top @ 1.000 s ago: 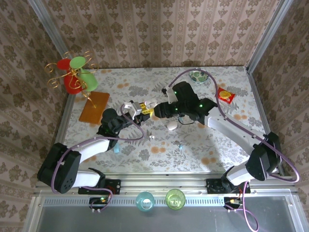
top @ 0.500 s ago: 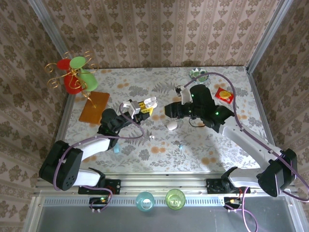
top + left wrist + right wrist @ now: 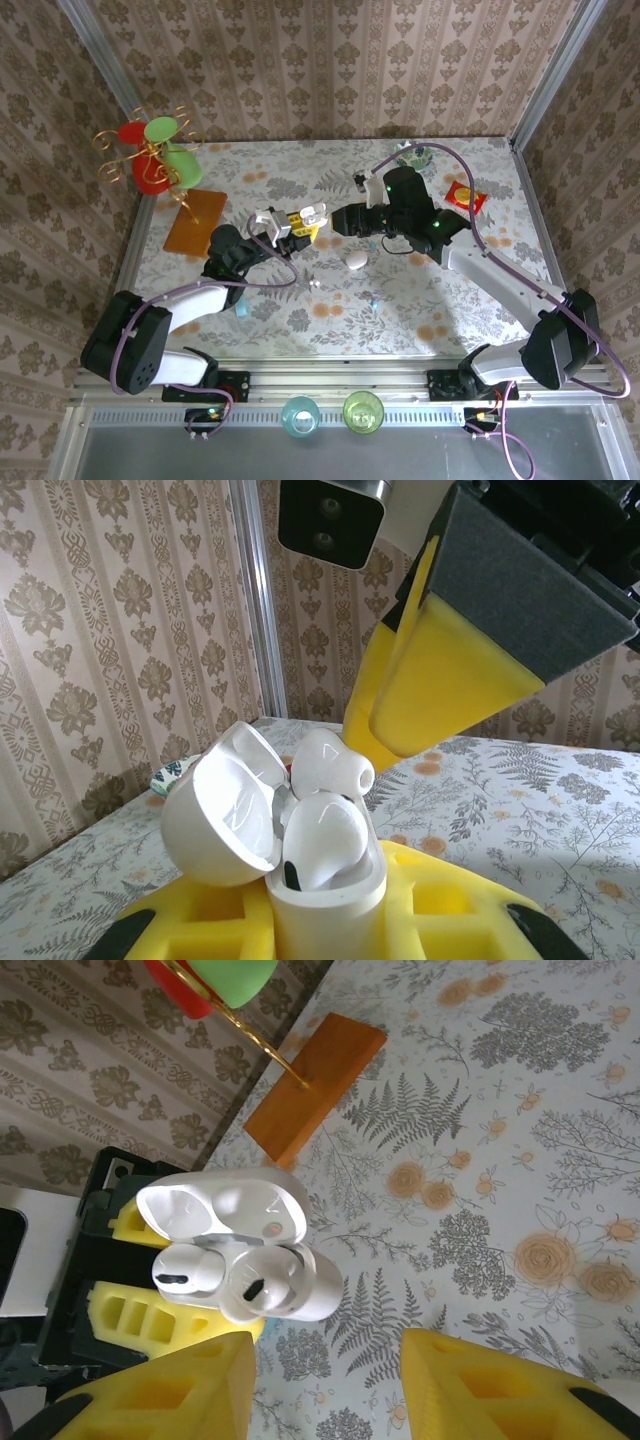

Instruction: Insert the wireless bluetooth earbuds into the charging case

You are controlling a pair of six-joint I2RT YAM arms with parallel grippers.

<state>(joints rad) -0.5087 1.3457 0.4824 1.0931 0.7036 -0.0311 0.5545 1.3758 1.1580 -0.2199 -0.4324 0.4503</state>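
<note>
1. White case (image 3: 325,905): upright, clamped at its base in the left pincer (image 3: 292,222), which is closed tight on it and holds it above the table (image 3: 520,1110). The lid (image 3: 222,815) is hinged back, open.
2. Earbuds (image 3: 260,1285): both in the case's wells. The front one looks seated. The rear one (image 3: 330,765) stands proud and tilts away from the lid, so it is likely not home.
3. Right pincer (image 3: 325,1385): just beside the case on its open side, jaws partly apart, holding nothing.
4. Step judged in hand: seat the proud earbud.
5. Handling: press lightly with one pad tip, straight down along the well's axis. A sideways push could tip the earbud out or twist the case in its grip.
6. Lid: keep clear of it, and shut it only once both earbuds sit flush.
</note>
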